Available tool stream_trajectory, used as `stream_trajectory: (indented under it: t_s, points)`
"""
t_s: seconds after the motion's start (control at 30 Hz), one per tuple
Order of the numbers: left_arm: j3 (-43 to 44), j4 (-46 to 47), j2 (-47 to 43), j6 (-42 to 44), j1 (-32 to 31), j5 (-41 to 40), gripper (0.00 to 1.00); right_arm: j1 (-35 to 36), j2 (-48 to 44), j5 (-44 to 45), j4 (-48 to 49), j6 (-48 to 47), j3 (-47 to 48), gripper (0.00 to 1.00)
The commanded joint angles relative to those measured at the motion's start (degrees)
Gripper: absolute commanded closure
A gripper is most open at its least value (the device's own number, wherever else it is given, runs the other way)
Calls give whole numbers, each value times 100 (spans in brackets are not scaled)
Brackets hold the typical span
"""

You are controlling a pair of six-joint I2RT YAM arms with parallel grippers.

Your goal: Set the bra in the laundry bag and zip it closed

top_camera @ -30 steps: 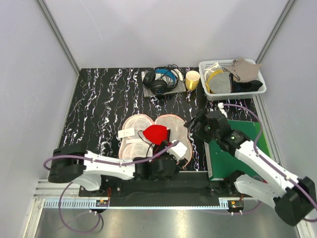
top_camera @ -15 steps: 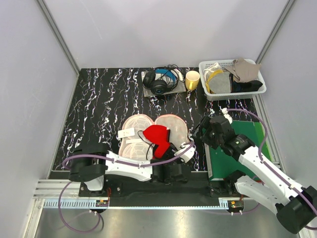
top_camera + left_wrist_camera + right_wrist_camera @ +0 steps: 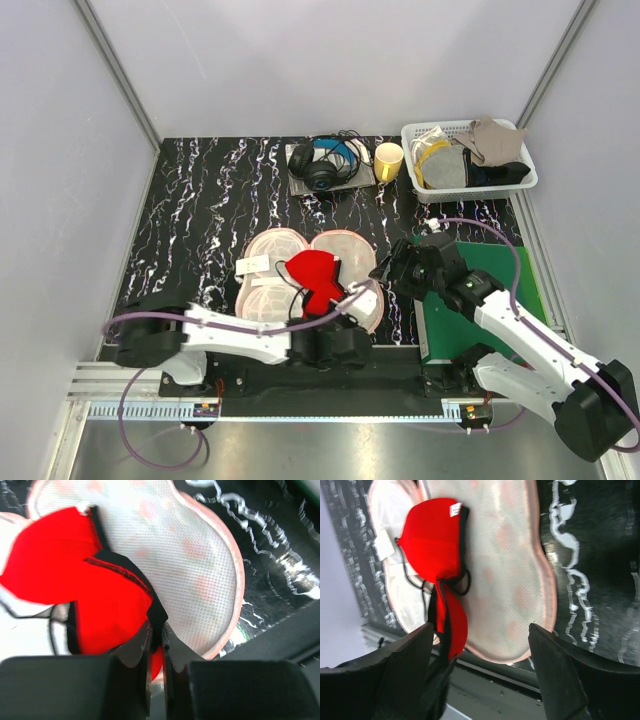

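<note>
Presently the laundry bag (image 3: 350, 250) lies unzipped and spread flat on the counter (image 3: 200, 210), with its pale mesh inside facing up. The bra (image 3: 312, 272) rests on that open inside, across the middle where the two lobes meet.

Left gripper (image 3: 155, 629): the fingers are all but closed, with only a thin slit between them. They pinch the bra's black-trimmed edge at the near cup, close to the bag's front rim. The far cup lies flat on the mesh, and a thin black strap trails off to the side.

Right gripper (image 3: 480, 629): the fingers are spread wide and hold nothing. In the top view it sits just beside the bag's right lobe; whether it touches the bag cannot be told. In its own wrist view the bra lies ahead, nearer one finger and apart from both.

At the far edge stand headphones (image 3: 322, 165), a yellow cup (image 3: 388, 160) and a white basket (image 3: 520, 183) of cloths. A green mat (image 3: 500, 262) lies under the right arm.
</note>
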Motion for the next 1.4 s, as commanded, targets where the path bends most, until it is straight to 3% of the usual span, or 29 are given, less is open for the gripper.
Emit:
stream_trajectory:
  t_s: [0.0,0.13,0.5,0.63,0.83,1.1,1.17,1.2,1.3,1.33,1.37]
  points:
    - [-369,250,-1533,-233,25,7,92,-22,64,-662,1297,330,-297,19]
    - [-1071,540,-2686,-260,148,482,97,-22,468,-1066,2089,568,-298,18]
    - [-2373,786,-5304,-436,1335,2212,100,276,2147,-1543,4146,1270,-219,13]
    - [-2479,550,-5738,-322,1528,2364,100,715,2709,-955,5215,2096,-421,13]
    - [-2558,496,-6081,-172,1555,2557,100,1103,3773,-418,5825,2791,-105,13]
    - [-2734,453,-6669,12,1555,2891,100,1174,4240,-57,5958,2959,124,17]
    - [-2760,435,-6783,48,1564,2918,100,1182,4283,-48,5958,3037,185,21]
    - [-2769,426,-6819,56,1564,2935,100,1182,4292,-22,5949,3055,211,32]
    - [-2778,461,-6898,170,1564,3014,100,1182,4293,101,5914,3091,290,46]
    - [-2778,470,-6925,223,1564,3032,100,1182,4240,154,5844,3056,317,59]
    - [-2769,444,-6942,223,1564,2997,100,1182,4196,172,5730,2934,413,66]
